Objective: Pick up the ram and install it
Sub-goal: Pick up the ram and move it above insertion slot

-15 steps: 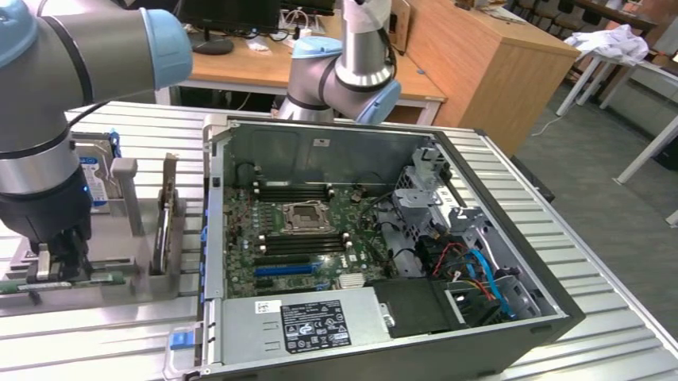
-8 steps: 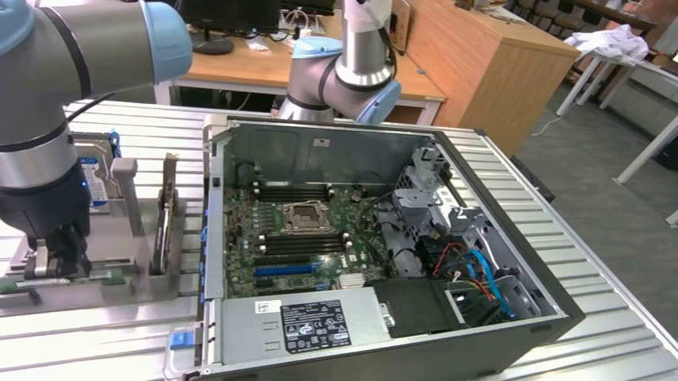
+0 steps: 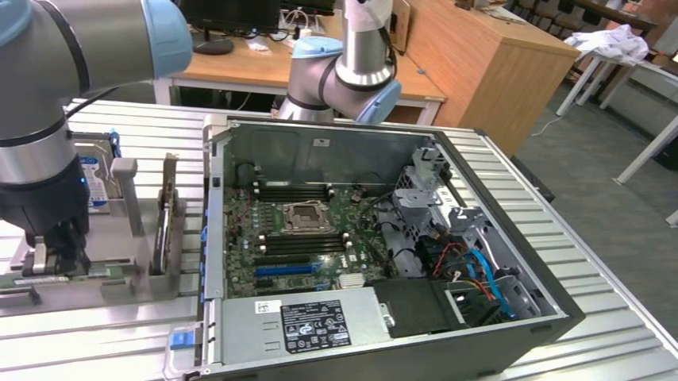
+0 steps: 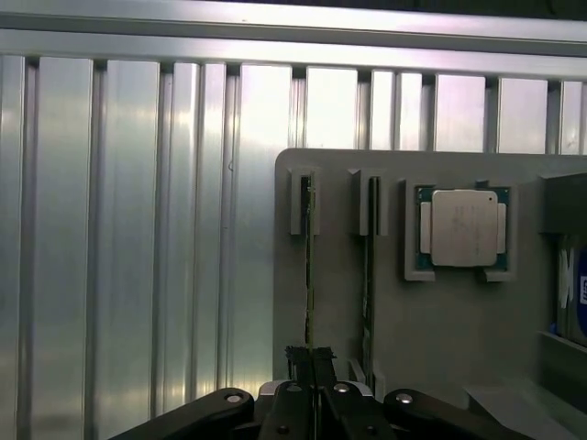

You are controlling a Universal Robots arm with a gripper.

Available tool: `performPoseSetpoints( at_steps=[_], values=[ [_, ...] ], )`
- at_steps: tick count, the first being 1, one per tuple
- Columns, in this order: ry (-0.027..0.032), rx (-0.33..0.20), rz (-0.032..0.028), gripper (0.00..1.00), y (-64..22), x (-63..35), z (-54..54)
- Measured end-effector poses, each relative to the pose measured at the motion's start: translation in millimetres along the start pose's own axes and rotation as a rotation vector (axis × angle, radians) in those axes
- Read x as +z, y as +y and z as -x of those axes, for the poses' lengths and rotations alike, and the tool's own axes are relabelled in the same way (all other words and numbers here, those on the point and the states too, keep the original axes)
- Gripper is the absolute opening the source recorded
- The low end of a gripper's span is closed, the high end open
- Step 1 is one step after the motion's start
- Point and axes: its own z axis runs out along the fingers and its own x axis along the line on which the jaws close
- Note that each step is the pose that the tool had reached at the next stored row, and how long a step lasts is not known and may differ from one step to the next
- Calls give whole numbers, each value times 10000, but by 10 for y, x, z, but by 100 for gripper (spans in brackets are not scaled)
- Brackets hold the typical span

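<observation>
The tabletop (image 3: 625,341) was a sheet of bare ribbed aluminium, its grooves running in long parallel lines, and in the wrist view it threw back a bright, faintly violet glare. Behind it stood a pale wooden desk (image 3: 233,75) with a dark monitor base (image 3: 212,46) and a few cables on it. Toward the exterior view's right rose a tall wooden cabinet (image 3: 477,55). Past that lay a grey floor (image 3: 593,182), crossed by slanting white table legs (image 3: 646,151), and a crumpled white cloth (image 3: 617,41) lay heaped farther back.
</observation>
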Motion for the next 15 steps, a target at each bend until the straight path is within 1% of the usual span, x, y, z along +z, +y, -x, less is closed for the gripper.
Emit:
performPoseSetpoints(
  at_steps=[6, 15],
  values=[
    [0, 0, -1, 11, 0, -51, 1],
    [3, 0, 3, 11, 0, -77, 2]
  ],
)
